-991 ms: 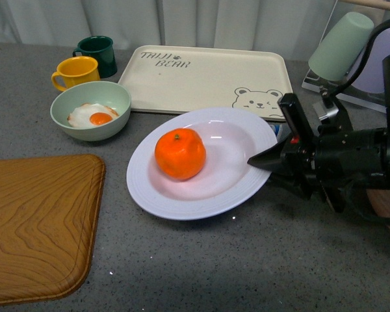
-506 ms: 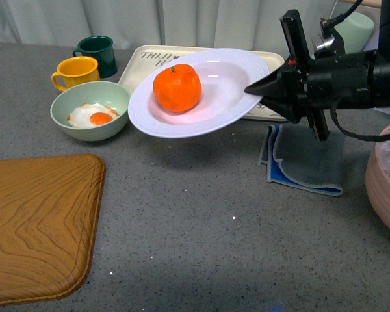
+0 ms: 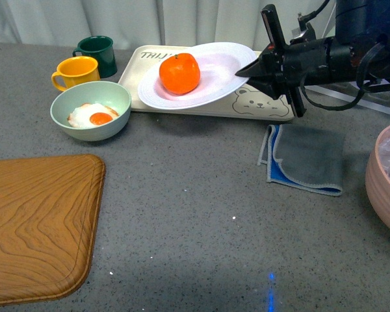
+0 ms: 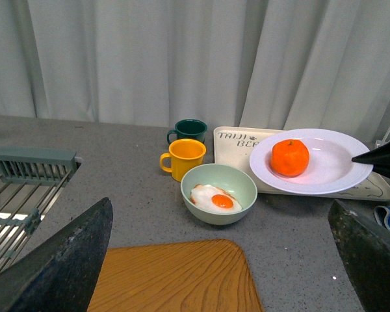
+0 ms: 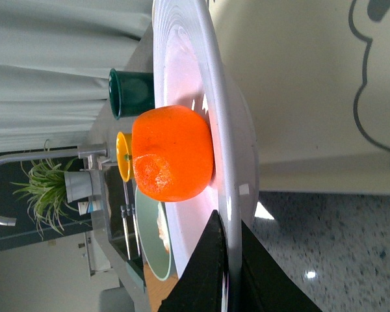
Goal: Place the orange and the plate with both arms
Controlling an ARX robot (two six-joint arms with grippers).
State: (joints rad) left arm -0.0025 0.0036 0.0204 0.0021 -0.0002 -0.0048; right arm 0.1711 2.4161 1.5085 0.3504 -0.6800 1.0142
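The white plate [image 3: 214, 81] is held in the air over the cream bear tray [image 3: 247, 104], with the orange [image 3: 179, 73] resting in it. My right gripper [image 3: 248, 70] is shut on the plate's right rim. In the right wrist view the black fingers [image 5: 205, 273] pinch the rim of the plate [image 5: 211, 97], with the orange [image 5: 172, 153] beside it. My left gripper [image 4: 221, 260] is open and empty, out of the front view. The left wrist view shows the plate [image 4: 331, 169] and the orange [image 4: 290, 157] far off.
A green bowl with a fried egg [image 3: 91, 110], a yellow mug [image 3: 76, 71] and a dark green mug [image 3: 97, 52] stand at the back left. A wooden board [image 3: 39, 221] lies front left. A grey cloth [image 3: 305, 156] and a pink bowl [image 3: 387, 182] are at the right.
My right gripper has lifted the plate with the orange off the table and carried it back, over the bear tray. The grey cloth it covered now shows.
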